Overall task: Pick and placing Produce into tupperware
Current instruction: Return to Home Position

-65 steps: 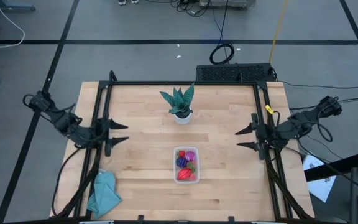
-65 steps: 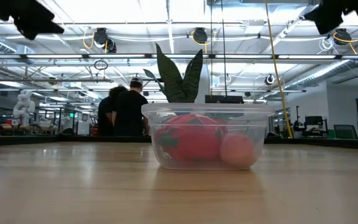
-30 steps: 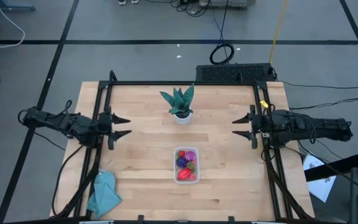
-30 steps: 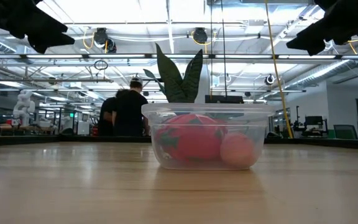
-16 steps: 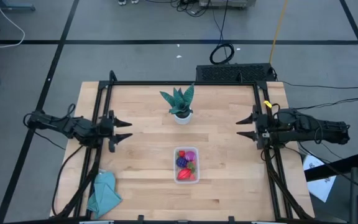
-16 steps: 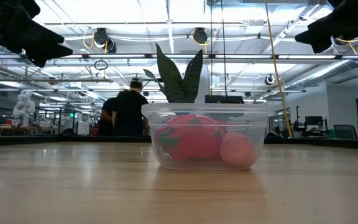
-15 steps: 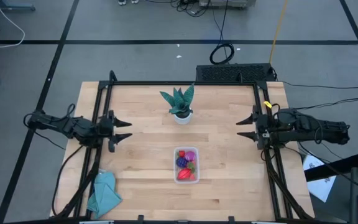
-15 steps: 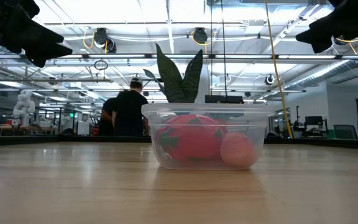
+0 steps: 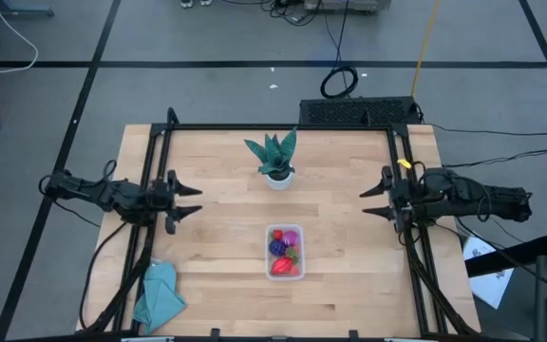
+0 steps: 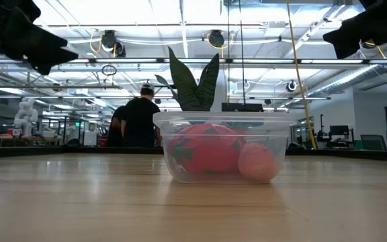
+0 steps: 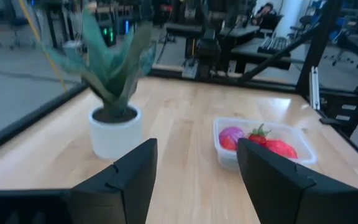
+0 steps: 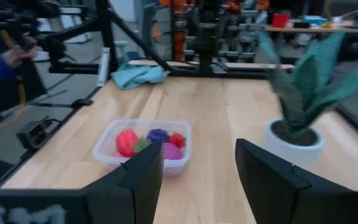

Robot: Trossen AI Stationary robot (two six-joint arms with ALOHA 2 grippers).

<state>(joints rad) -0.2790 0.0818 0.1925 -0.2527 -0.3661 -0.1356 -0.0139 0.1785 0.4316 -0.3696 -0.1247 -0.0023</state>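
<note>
The tupperware (image 9: 285, 252), a clear rectangular tub, stands on its base near the table's middle, toward the near edge; in the low view the tupperware (image 10: 224, 148) fills the centre. The produce (image 9: 284, 249) lies inside it: red, dark purple and magenta pieces, and a pale pink one (image 10: 256, 163). My left gripper (image 9: 191, 199) hangs open at the table's left edge, above the surface. My right gripper (image 9: 371, 200) hangs open at the right edge. Both wrist views show the tupperware (image 11: 263, 142) (image 12: 143, 144) ahead of empty, spread fingers.
A green plant in a white pot (image 9: 275, 159) stands toward the far edge, behind the tub. A teal cloth (image 9: 158, 294) lies at the table's near left corner. A black frame (image 9: 278, 127) borders the table. A person (image 10: 140, 119) stands in the room beyond.
Both grippers have stayed near their edges of the table, the left gripper sinking a little and the right gripper still moving slowly. The tupperware and produce have stayed where they were.
</note>
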